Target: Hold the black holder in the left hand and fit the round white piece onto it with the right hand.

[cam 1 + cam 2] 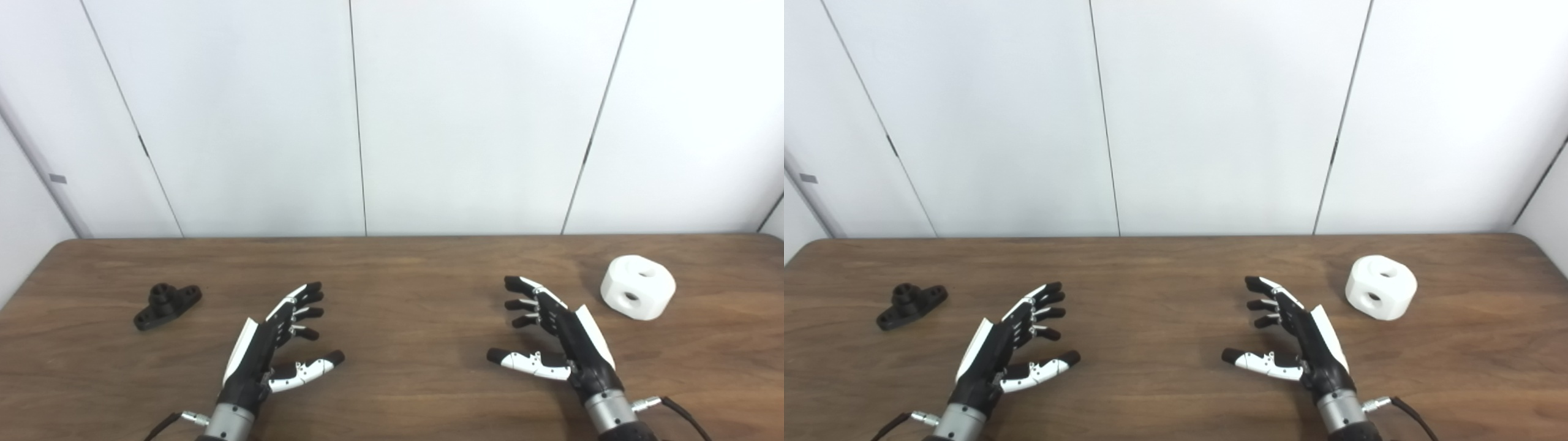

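Left of left hand (269, 343): black holder (167, 305).

On table (392, 263): holder (167, 305) far left, white piece (637, 286) far right, well apart, both toward the back half. Between them and nearer the front edge, left hand (272, 346) and right hand (554, 340), palms facing each other, fingers spread, holding nothing, neither touching a part. Holder left of and slightly behind left hand; white piece right of and behind right hand; wall panels (361, 116) behind table.
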Controlling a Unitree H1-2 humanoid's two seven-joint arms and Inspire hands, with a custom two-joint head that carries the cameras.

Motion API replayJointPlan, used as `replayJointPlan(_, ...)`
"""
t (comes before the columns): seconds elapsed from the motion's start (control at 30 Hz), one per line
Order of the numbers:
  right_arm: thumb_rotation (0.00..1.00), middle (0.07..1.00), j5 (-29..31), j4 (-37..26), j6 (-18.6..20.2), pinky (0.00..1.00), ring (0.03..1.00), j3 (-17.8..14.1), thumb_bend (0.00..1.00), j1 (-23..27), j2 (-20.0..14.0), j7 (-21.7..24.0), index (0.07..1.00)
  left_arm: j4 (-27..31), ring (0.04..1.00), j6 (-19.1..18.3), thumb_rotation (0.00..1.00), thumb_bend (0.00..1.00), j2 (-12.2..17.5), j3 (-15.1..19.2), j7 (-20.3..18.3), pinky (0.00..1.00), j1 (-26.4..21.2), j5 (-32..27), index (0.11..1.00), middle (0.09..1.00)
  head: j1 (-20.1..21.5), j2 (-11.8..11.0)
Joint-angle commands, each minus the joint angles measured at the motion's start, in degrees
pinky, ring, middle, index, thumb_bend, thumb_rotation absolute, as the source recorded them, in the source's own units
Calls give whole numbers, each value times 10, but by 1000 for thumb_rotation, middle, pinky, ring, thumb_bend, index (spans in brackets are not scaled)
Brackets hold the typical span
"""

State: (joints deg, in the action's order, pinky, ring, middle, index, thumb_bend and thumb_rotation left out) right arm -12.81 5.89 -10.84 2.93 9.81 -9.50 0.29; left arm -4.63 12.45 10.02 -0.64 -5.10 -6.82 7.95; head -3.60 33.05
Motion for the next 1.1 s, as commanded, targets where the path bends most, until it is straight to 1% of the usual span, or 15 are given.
replayJointPlan(0.0, 263, 837, 8, -7, -21, 631, 753, 4, 682, -3, 0, 3, 835, 5, 795, 14, 25, 670, -1, 0, 5, 614, 3, -6, 896, 870, -3, -1)
replayJointPlan(0.13, 257, 838, 8, -10, -27, 626, 754, 4, 686, -6, 0, 2, 838, -1, 794, 24, 25, 666, -7, -2, 9, 624, 4, -5, 902, 870, -27, -7)
replayJointPlan(0.2, 254, 837, 12, -12, -31, 624, 752, 2, 682, -6, -3, 4, 836, 2, 791, 25, 49, 674, -12, -4, 14, 626, 6, 1, 898, 866, -60, -9)
replayJointPlan(0.27, 251, 839, 20, -16, -28, 631, 753, -1, 672, -7, -9, 10, 838, 6, 797, 21, 76, 675, -19, -9, 20, 632, 6, 12, 894, 864, -126, -9)
replayJointPlan(0.33, 231, 842, 31, -20, -22, 638, 756, -6, 661, -8, -13, 16, 841, 8, 807, 16, 117, 682, -24, -12, 22, 645, 5, 16, 892, 868, -156, -9)
replayJointPlan(0.37, 216, 846, 41, -22, -19, 649, 763, -8, 658, -9, -14, 21, 843, 6, 809, 14, 134, 686, -27, -14, 23, 650, 3, 16, 892, 869, -178, -13)
replayJointPlan(0.47, 164, 851, 50, -27, -17, 669, 774, -13, 637, -12, -17, 27, 850, -9, 786, 18, 195, 718, -37, -18, 29, 662, -3, 25, 882, 856, -215, -29)
replayJointPlan(0.5, 147, 850, 48, -30, -15, 668, 773, -13, 632, -14, -17, 26, 849, -15, 785, 20, 197, 721, -40, -20, 33, 662, -4, 30, 878, 853, -220, -34)
replayJointPlan(0.53, 106, 844, 47, -33, -13, 663, 759, -13, 624, -16, -16, 26, 847, -22, 794, 22, 147, 711, -43, -22, 36, 657, -6, 32, 871, 851, -225, -39)
replayJointPlan(0.67, 39, 846, 55, -47, 10, 684, 767, -13, 609, -22, -10, 29, 854, -50, 798, 38, 80, 704, -51, -27, 46, 639, -15, 38, 864, 850, -251, -66)
replayJointPlan(0.73, 8, 857, 62, -59, 23, 709, 790, -13, 598, -25, -8, 33, 867, -61, 804, 47, 47, 700, -52, -29, 48, 646, -19, 39, 864, 849, -252, -70)
replayJointPlan(0.8, 1, 860, 52, -64, 22, 708, 799, -11, 582, -24, -8, 31, 869, -67, 807, 51, 39, 698, -52, -30, 49, 651, -23, 39, 862, 848, -253, -72)
replayJointPlan(0.87, 0, 853, 38, -62, 20, 652, 775, -10, 579, -21, -11, 28, 859, -67, 812, 51, 40, 701, -50, -31, 51, 656, -25, 40, 861, 847, -253, -74)
replayJointPlan(1.0, 0, 846, 39, -57, 22, 649, 768, -13, 599, -17, -12, 29, 849, -65, 812, 49, 48, 704, -46, -30, 55, 654, -28, 42, 853, 843, -253, -76)
replayJointPlan(1.07, 0, 842, 37, -59, 20, 625, 758, -13, 594, -17, -11, 27, 845, -60, 799, 50, 31, 692, -45, -29, 61, 637, -28, 48, 836, 834, -257, -77)
